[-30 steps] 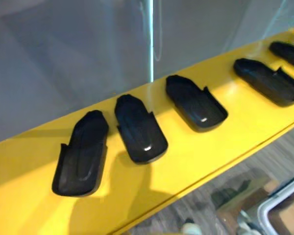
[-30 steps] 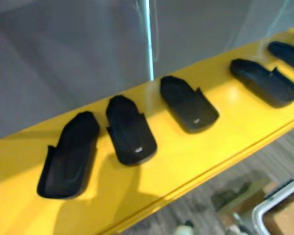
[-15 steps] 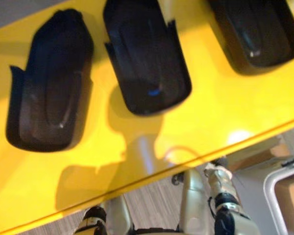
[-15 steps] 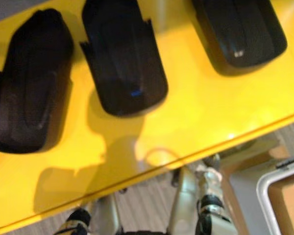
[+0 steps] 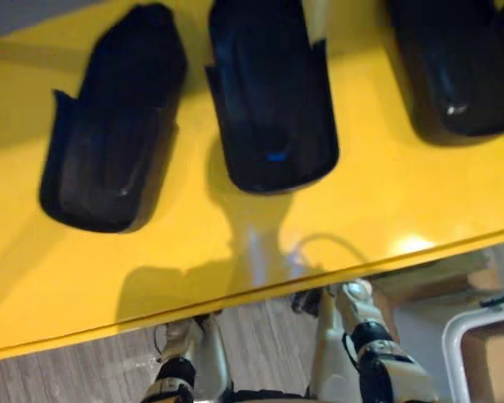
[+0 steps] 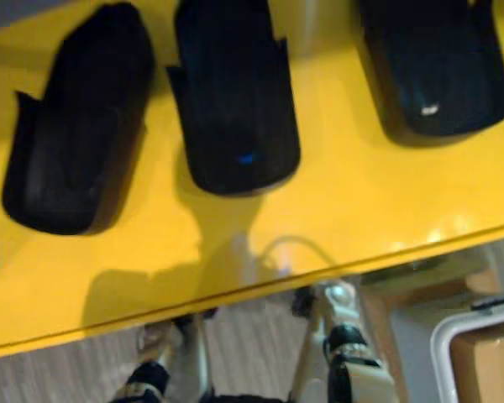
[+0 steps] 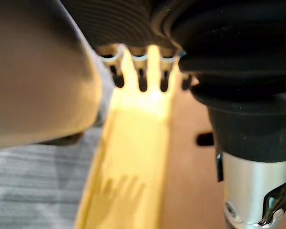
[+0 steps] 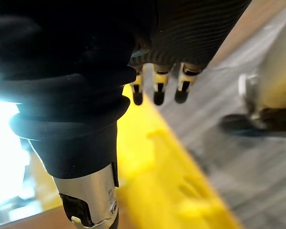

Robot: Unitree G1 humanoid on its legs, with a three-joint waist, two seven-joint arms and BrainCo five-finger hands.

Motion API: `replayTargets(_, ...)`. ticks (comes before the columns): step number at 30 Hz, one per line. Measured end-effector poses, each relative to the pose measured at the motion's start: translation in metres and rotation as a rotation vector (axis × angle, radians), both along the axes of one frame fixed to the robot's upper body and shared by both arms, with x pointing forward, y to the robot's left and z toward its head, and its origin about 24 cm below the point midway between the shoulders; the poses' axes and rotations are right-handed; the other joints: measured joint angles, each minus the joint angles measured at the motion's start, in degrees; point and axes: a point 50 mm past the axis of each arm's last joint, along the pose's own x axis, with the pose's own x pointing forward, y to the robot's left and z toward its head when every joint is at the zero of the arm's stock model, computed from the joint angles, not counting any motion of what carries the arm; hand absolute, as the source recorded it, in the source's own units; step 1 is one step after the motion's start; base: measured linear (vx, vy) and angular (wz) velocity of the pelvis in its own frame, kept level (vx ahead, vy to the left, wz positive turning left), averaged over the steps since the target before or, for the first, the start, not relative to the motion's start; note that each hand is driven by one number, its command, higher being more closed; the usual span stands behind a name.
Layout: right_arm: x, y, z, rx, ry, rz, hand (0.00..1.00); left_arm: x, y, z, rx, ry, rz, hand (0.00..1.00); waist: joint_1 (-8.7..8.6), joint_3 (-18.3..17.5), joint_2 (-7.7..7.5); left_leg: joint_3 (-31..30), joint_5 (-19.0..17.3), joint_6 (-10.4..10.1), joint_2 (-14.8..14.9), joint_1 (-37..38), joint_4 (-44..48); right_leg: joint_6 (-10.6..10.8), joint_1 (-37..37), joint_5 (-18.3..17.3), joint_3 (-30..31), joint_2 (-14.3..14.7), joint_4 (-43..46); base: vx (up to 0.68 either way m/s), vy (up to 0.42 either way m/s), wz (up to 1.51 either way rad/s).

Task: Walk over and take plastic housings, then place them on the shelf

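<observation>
Three black housings (image 5: 271,92) lie side by side on the yellow surface (image 5: 378,210), across the top of the frame. My left hand (image 7: 128,24) and right hand (image 8: 195,28) hang low, fingers (image 7: 142,80) straight, holding nothing. Reaching up, I might bump the edge or push one housing into the next.

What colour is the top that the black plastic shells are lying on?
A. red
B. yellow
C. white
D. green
B: the black plastic housings lie side by side on a glossy yellow surface.
</observation>
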Motion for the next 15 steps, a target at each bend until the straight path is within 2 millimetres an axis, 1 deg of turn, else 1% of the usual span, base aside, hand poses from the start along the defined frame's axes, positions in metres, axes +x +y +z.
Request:
replayTargets(1,-0.005,-0.004,-0.003,-0.002,0.011,-0.015,0.00,-0.002,0.000,-0.001,0.009,0.007,-0.006,0.00,0.53,-0.23,0.40,-0.98,-1.83,-0.25,0.02,0.69,5.78,0.16,0.98,-0.12,0.05,0.31,-0.22,0.02,0.079,-0.85)
replayTargets(2,-0.016,-0.015,-0.011,-0.013,0.038,-0.040,0.00,-0.011,-0.001,-0.010,0.015,0.057,-0.026,0.00,0.28,-0.83,1.36,-2.06,-4.51,-1.36,-0.80,3.67,12.86,0.37,2.84,-0.01,0.25,0.63,-1.15,0.01,0.157,-0.98)
replayTargets(3,-0.035,-0.027,-0.021,-0.020,0.078,-0.081,0.00,-0.022,-0.002,-0.019,0.009,0.112,-0.041,0.00,-0.87,-1.91,2.37,-2.72,-6.46,-2.34,-1.84,7.94,14.10,1.58,4.01,0.69,0.60,0.96,-2.08,0.00,0.219,-0.81)
replayTargets(4,-0.045,-0.032,-0.027,-0.016,0.101,-0.105,0.00,-0.028,-0.002,-0.023,0.005,0.132,-0.042,0.00,-1.44,-2.43,2.81,-2.81,-8.90,-3.34,-2.06,9.27,12.50,2.18,4.23,1.05,0.98,1.14,-2.27,-0.05,0.309,-0.39)
replayTargets(5,-0.066,-0.042,-0.039,0.003,0.154,-0.169,0.00,-0.033,-0.001,-0.028,-0.001,0.163,-0.056,0.00,-2.34,-3.38,2.50,-2.17,-12.40,-4.26,-3.14,11.15,9.04,3.77,4.30,2.09,1.83,0.83,-2.97,-0.11,0.322,0.10)
replayTargets(6,-0.088,-0.043,-0.052,0.029,0.224,-0.204,0.00,-0.037,0.002,-0.031,0.008,0.181,-0.070,0.00,-3.21,-4.48,1.65,-2.07,-14.18,-3.58,-4.39,11.57,5.60,4.87,4.19,3.44,1.78,0.30,-4.96,-0.14,0.304,0.39)
replayTargets(7,-0.107,-0.042,-0.064,0.051,0.292,-0.225,0.00,-0.040,0.005,-0.032,0.031,0.195,-0.089,0.00,-3.69,-5.49,0.70,-2.21,-14.98,-2.81,-5.51,11.66,2.56,5.41,3.98,5.05,1.35,-0.16,-7.38,-0.19,0.248,0.40)
replayTargets(8,-0.125,-0.037,-0.075,0.100,0.347,-0.267,0.00,-0.045,0.012,-0.034,0.054,0.219,-0.098,0.00,-3.41,-5.86,-0.22,-2.20,-15.90,-1.27,-6.75,12.21,-0.90,5.85,4.08,7.97,1.42,0.00,-11.05,-0.18,0.174,0.16)
replayTargets(9,-0.130,-0.038,-0.078,0.108,0.362,-0.281,0.00,-0.049,0.014,-0.036,0.061,0.235,-0.097,0.00,-3.21,-5.80,-0.43,-2.08,-16.39,-0.62,-7.05,12.67,-2.26,6.04,4.53,9.50,1.47,0.13,-12.95,-0.26,0.250,-0.07)
replayTargets(10,-0.143,-0.037,-0.084,0.120,0.405,-0.293,0.00,-0.054,0.018,-0.040,0.066,0.263,-0.096,0.00,-2.81,-5.77,-0.80,-0.77,-16.80,0.24,-7.84,13.17,-3.30,6.47,5.71,12.62,1.55,-0.05,-16.04,-0.25,0.260,-0.21)
replayTargets(11,-0.151,-0.039,-0.087,0.110,0.430,-0.292,0.00,-0.061,0.023,-0.042,0.071,0.280,-0.082,0.00,-2.32,-5.82,-1.02,0.28,-16.54,0.88,-8.85,13.60,-2.33,6.49,7.27,15.54,1.66,-0.52,-18.71,-0.24,0.259,-0.20)
replayTargets(12,-0.157,-0.040,-0.088,0.105,0.442,-0.294,0.00,-0.067,0.028,-0.043,0.074,0.291,-0.065,0.00,-2.35,-6.17,-1.52,1.12,-15.92,2.50,-9.01,13.46,-1.64,6.48,7.87,17.27,2.25,-1.12,-19.98,-0.23,0.201,-0.15)
replayTargets(13,-0.160,-0.040,-0.088,0.114,0.440,-0.303,0.00,-0.072,0.032,-0.045,0.066,0.300,-0.026,0.00,-2.26,-6.55,-1.41,2.72,-15.60,4.88,-8.76,13.53,-2.69,5.73,7.90,16.95,3.64,-1.27,-19.00,-0.25,0.165,0.04)
replayTargets(14,-0.160,-0.039,-0.088,0.122,0.434,-0.308,0.00,-0.074,0.037,-0.045,0.065,0.302,-0.005,0.00,-2.40,-6.51,-1.47,2.75,-15.21,5.43,-8.73,13.42,-2.72,3.97,6.78,14.45,4.44,-1.48,-13.07,-0.29,0.155,0.11)
replayTargets(15,-0.165,-0.040,-0.089,0.127,0.440,-0.314,0.00,-0.082,0.045,-0.046,0.060,0.317,0.041,0.00,-2.34,-6.71,-1.81,2.54,-14.07,5.61,-8.69,13.97,-3.42,1.44,4.95,9.26,6.48,-1.48,0.91,-0.19,0.090,0.09)
